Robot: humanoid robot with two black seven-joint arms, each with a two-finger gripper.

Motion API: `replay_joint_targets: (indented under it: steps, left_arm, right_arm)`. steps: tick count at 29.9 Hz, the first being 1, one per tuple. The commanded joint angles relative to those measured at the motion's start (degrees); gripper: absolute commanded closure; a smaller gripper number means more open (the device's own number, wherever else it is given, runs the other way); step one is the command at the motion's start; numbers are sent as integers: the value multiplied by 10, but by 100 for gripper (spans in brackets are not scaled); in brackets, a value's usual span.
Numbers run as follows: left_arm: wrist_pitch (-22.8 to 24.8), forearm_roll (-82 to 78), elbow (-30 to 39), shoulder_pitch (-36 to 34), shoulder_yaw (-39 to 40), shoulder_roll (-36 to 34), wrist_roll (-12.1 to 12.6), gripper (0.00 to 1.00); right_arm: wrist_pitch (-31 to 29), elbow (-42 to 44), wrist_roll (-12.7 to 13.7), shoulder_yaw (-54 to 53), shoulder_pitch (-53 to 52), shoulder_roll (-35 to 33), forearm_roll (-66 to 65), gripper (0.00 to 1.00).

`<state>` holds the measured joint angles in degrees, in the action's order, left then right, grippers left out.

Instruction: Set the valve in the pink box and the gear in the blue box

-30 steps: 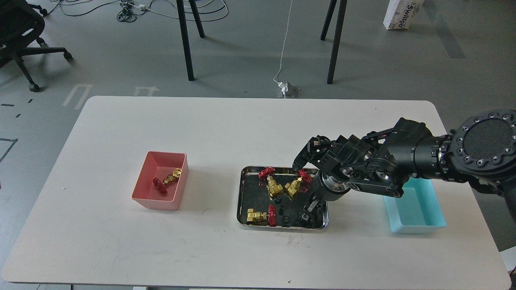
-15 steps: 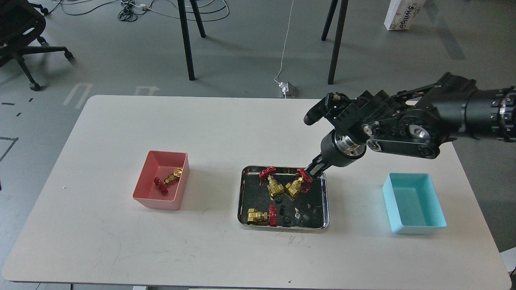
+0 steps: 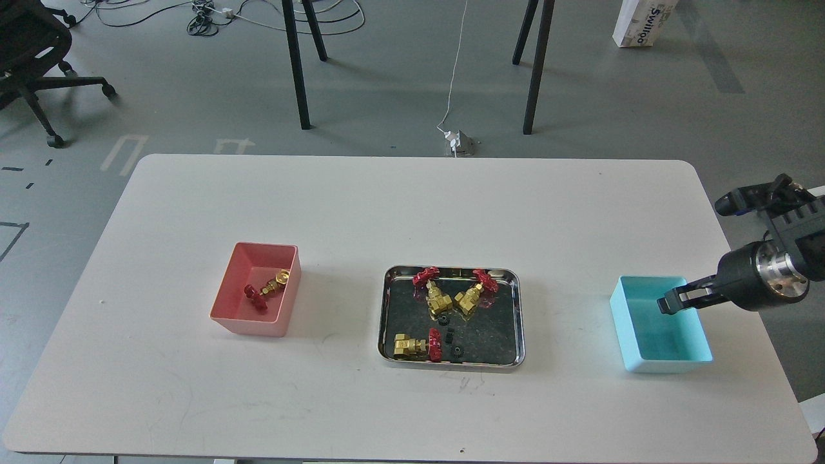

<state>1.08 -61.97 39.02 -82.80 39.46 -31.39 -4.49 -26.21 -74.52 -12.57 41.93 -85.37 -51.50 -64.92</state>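
My right gripper (image 3: pixel 665 303) comes in from the right edge and hangs over the blue box (image 3: pixel 668 365), above its far half. Its fingers are close together on a small dark piece that I take for a gear; it is hard to tell apart from the black fingertips. The pink box (image 3: pixel 250 324) at the left holds one valve (image 3: pixel 269 288). Three more valves (image 3: pixel 441 301) lie in the shiny steel tray (image 3: pixel 451 365) at the middle, with a few black gears (image 3: pixel 456 351) by its front edge. The blue box's floor looks bare. My left gripper is out of view.
The white table (image 3: pixel 361 212) carries the pink box, the tray and the blue box in a row. Beyond the far edge are table legs, cables and an office chair (image 3: pixel 32 58) on the floor.
My right arm has lifted out of the tray and swung right, from over the tray to over the blue box. One gear at the tray's front right is gone.
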Motion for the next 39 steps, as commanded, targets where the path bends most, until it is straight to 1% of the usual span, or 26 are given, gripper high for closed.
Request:
replay_joint_targets:
  steps: [1, 3, 4, 7, 10, 12, 18, 21, 23, 25, 27, 30, 33, 34, 37, 39]
  left_arm:
    - [0, 0, 0, -3, 0, -1, 0, 6]
    - [0, 0, 0, -3, 0, -2, 0, 6]
    - [0, 0, 0, -3, 0, -2, 0, 6]
    - [0, 0, 0, -3, 0, -2, 0, 6]
    - [0, 0, 0, -2, 0, -2, 0, 5]
    - [0, 0, 0, 0, 0, -1, 1, 5]
    - [1, -1, 0, 2, -2, 5, 3, 5]
    - [7, -1, 0, 3, -6, 8, 8, 5]
    - [18, -1, 0, 2, -28, 19, 9, 5]
    - [27, 1, 0, 1, -53, 40, 10, 5]
    - [32, 3, 0, 2, -64, 63, 10, 5]
    - [58, 11, -9, 5, -65, 95, 11, 5]
    - [69, 21, -28, 6, -65, 120, 23, 5]
    - [69, 28, -35, 5, -64, 127, 27, 5]
    - [69, 72, -54, 1, -63, 149, 40, 5]
    - [67, 108, -59, 0, -65, 155, 47, 5]
  right_arm:
    - [5, 16, 0, -19, 29, -4, -1, 83]
    - [5, 32, 0, -40, 45, 0, -1, 79]
    - [6, 38, 0, -49, 51, 3, 0, 74]
    - [8, 53, -1, -72, 71, 19, 1, 50]
    - [8, 56, 0, -83, 78, 27, 7, 35]
    - [8, 54, 0, -89, 79, 34, 10, 28]
    - [8, 58, 3, -133, 81, 40, 35, 24]
    - [10, 65, 5, -215, 82, 33, 93, 20]
    - [20, 91, 8, -280, 82, 36, 164, 19]
    - [55, 127, 13, -351, 83, 46, 240, 16]
    - [104, 163, 14, -410, 83, 67, 311, 9]
    - [166, 206, 16, -482, 82, 98, 380, 8]
    - [231, 263, 21, -540, 78, 138, 414, 8]
    - [250, 284, 31, -553, 78, 154, 423, 8]
    - [330, 353, 92, -590, 73, 208, 465, 8]
    - [382, 401, 123, -618, 73, 239, 496, 8]
